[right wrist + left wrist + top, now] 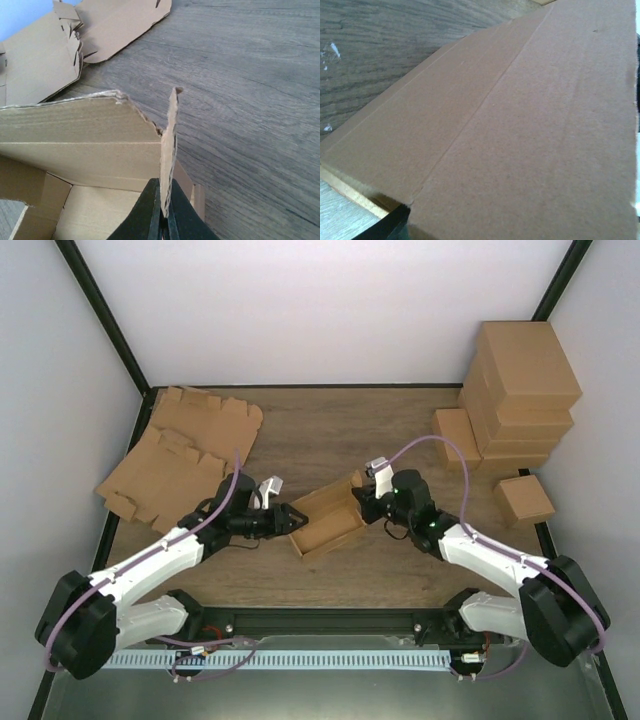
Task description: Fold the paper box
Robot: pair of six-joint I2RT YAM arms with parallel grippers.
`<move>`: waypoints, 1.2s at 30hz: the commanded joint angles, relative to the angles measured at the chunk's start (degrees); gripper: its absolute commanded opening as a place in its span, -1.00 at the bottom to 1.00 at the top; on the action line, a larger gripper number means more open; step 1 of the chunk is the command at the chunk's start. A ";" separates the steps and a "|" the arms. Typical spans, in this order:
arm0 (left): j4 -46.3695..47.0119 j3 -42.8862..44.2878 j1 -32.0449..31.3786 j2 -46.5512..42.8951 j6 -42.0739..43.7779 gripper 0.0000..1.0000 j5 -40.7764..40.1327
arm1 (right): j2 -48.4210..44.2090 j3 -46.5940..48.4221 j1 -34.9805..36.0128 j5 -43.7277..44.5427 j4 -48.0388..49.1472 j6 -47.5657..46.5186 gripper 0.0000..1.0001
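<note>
While the right end effector (164,207) pinches an upright end flap (170,135), the half-formed paper box (327,520) sits on the worktop (400,430) between both arms. The left end effector (284,518) is part open at the opposite end, not gripping it. Next, likely, the flap must fold inward.

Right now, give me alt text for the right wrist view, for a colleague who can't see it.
The right tool is shut on an upright flap of the paper box, seen edge-on. The half-formed box sits open to the left on the wooden table, with flat cardboard blanks beyond.
</note>
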 commanded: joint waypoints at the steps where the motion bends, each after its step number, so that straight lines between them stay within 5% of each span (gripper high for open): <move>1: -3.78 1.41 -0.74 -1.52 3.35 0.00 -1.00 | -1.70 -2.40 2.89 6.68 1.52 4.91 -0.99; 36: -2.83 -5.95 -2.26 -3.94 1.96 -0.17 -0.27 | -5.91 -11.85 11.15 16.42 1.35 19.36 -0.99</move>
